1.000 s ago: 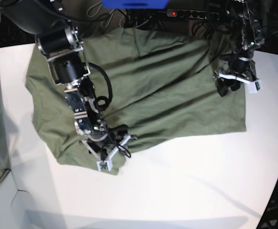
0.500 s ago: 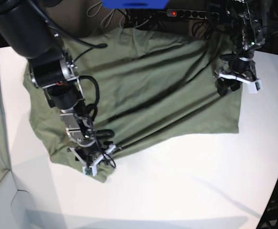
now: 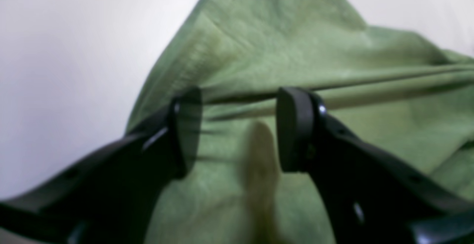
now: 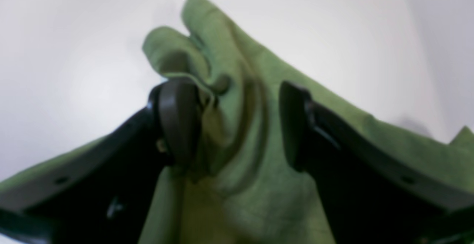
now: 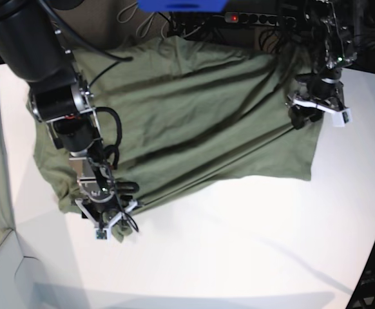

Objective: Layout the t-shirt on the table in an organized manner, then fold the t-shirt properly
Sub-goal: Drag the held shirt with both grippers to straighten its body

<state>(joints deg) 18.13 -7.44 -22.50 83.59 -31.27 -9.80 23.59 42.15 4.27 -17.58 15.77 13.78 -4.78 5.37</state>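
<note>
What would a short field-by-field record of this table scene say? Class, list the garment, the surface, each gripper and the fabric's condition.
Garment: olive-green t-shirt, spread across the far half of the table
Surface: white table
Left gripper: at the shirt's edge, jaws apart with a fold of cloth between them
Right gripper: at the shirt's near corner, bunched cloth between its jaws
Fabric condition: long diagonal creases run between the two grippers; not yet flat, not yet folded
Firmness of either grip: cannot tell

Both wrist views are showing soft blur; the base view is staying sharper, with faint shadows lying across the bright table [image 5: 252,244].
</note>
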